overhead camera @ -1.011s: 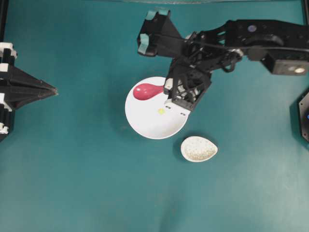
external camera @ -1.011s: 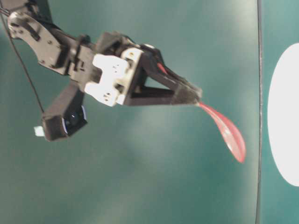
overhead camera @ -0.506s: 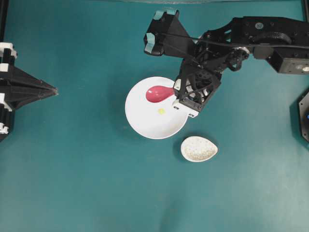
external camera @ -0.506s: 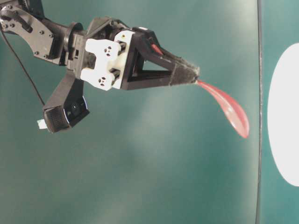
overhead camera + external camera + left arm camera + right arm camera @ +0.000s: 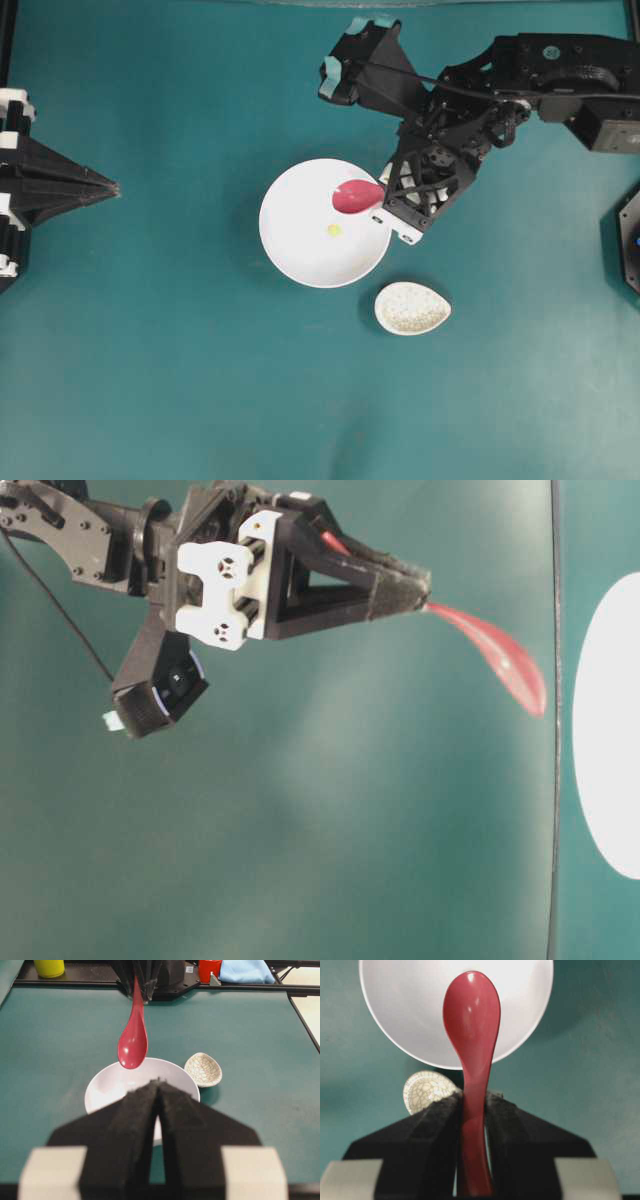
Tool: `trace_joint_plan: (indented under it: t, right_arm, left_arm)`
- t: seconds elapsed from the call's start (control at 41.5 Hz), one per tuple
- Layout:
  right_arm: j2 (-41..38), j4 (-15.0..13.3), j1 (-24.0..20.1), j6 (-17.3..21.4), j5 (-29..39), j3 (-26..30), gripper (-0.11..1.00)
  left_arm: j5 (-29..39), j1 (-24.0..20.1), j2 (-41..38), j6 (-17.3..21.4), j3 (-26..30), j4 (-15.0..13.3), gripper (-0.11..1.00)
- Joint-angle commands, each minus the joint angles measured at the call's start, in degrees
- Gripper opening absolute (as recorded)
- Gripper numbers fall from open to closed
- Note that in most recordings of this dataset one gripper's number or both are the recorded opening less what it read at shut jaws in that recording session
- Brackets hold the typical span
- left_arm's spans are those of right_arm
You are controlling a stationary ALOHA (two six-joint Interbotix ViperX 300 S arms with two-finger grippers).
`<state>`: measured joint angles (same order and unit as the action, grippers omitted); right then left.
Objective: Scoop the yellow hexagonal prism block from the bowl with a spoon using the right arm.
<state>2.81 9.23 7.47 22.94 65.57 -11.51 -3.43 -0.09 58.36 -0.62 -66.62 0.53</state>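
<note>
I see the table [image 5: 150,350] filling the overhead frame, teal and flat. The right arm [image 5: 520,75] enters from the upper right and bends toward centre. The bowl [image 5: 300,250] sits at centre. The left gripper [image 5: 112,187] rests at the left edge, its fingers pressed together, well apart from the bowl. The right gripper [image 5: 388,195] sits just right of the bowl's upper right rim, pinching the spoon [image 5: 356,196] by its handle. I see the scoop raised over the bowl's upper right part, not touching it. The speckled dish [image 5: 412,308] lies just beside the bowl, lower right. The block [image 5: 334,230] lies inside the bowl, just below and left of the scoop.
</note>
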Motion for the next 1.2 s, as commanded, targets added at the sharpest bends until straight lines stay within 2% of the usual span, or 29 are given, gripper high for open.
trace_joint_plan:
  t: [0.0,0.265,1.18]
  right_arm:
    - [1.58,0.35,-0.53,0.88,0.09,-0.18,0.22]
    - [-0.26,2.37,-1.85,1.14,-1.93,-2.64,0.22]
    - [-6.15,1.76,-2.02,0.70,-6.77,-2.72,0.21]
  left_arm:
    - [-0.26,-0.09,-0.26,0.00,1.67,0.09,0.02]
    - [-0.26,-0.09,-0.26,0.00,1.67,0.09,0.02]
    - [-0.53,-0.09,-0.18,-0.26,1.76,0.09,0.02]
